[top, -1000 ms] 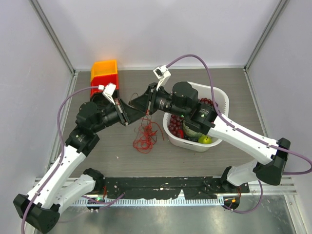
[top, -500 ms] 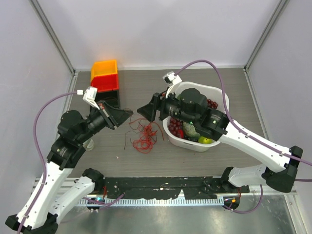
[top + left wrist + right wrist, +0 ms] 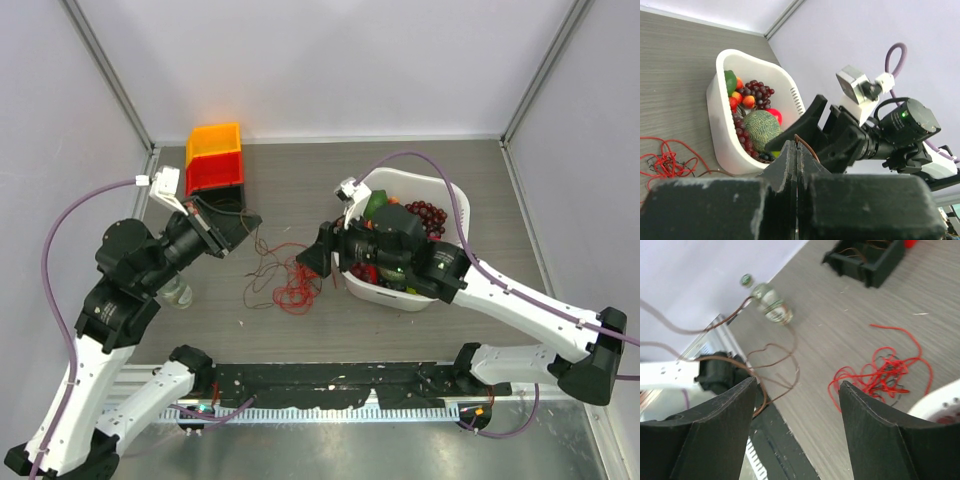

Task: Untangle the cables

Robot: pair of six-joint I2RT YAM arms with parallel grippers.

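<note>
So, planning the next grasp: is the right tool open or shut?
Open: the right tool holds its fingers wide apart, gripping nothing.

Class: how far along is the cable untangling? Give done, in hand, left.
Done: the brown strand lies drawn out beside the red wires. In hand: the left gripper is shut on that strand; the right gripper is open, empty. Left: the red wires lie bunched beside the basket.

- Left gripper (image 3: 797, 150), jaws pressed together, pinches a thin brown wire (image 3: 808, 145) at its tips.
- Red wires (image 3: 662, 162) lie tangled on the table (image 3: 675, 60), beside a white basket (image 3: 720, 117) of fruit.
- Right arm (image 3: 900, 125) sits just behind those tips.
</note>
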